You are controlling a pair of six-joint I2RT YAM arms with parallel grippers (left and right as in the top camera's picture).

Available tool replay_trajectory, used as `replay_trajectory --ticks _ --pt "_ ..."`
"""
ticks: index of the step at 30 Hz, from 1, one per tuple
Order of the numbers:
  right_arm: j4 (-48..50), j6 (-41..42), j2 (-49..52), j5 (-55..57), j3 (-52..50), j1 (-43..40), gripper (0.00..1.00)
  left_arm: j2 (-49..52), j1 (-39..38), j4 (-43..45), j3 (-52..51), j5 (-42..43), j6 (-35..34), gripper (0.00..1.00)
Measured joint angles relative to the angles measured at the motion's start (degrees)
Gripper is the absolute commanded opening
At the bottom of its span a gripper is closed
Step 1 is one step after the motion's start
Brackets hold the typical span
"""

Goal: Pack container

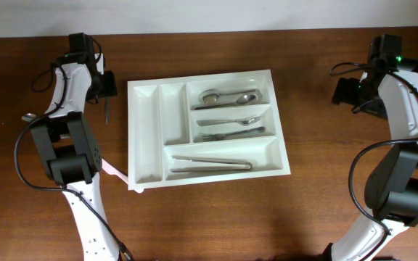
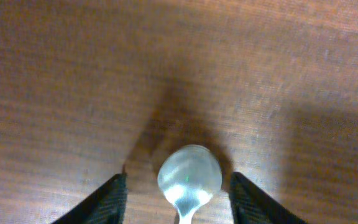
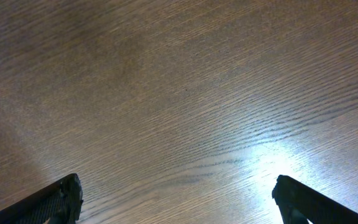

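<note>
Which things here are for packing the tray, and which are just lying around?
For the job: white tray; spoons, fork and a long metal utensil already inside; spoon between the left claw's fingers.
Just lying about: pink strip by the tray's corner, as far as I can tell.

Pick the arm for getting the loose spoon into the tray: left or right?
Left. Its claw straddles the spoon, a finger either side of the bowl, not yet closed. The right claw hangs open over the tabletop with nothing between its fingers, across the container from the left arm.
</note>
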Motion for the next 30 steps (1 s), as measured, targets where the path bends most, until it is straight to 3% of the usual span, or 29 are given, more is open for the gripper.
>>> replay_trajectory --ticks 4,11,19,30 --pt "-0.02 0.0 0.0 0.0 0.0 0.0 0.99 0.2 -0.13 1.18 0.0 -0.02 -0.13 0.34" --pt "0.0 0.02 0.0 0.0 0.0 0.0 0.99 0.22 -0.22 1.57 0.0 -0.07 -0.02 0.31" --pt "-0.02 0.0 0.0 0.0 0.0 0.0 0.99 0.22 -0.24 1.57 0.0 -0.07 -0.02 0.09" --pt "-0.02 0.0 0.0 0.0 0.0 0.0 0.99 0.46 -0.24 1.14 0.76 -0.07 -0.02 0.09"
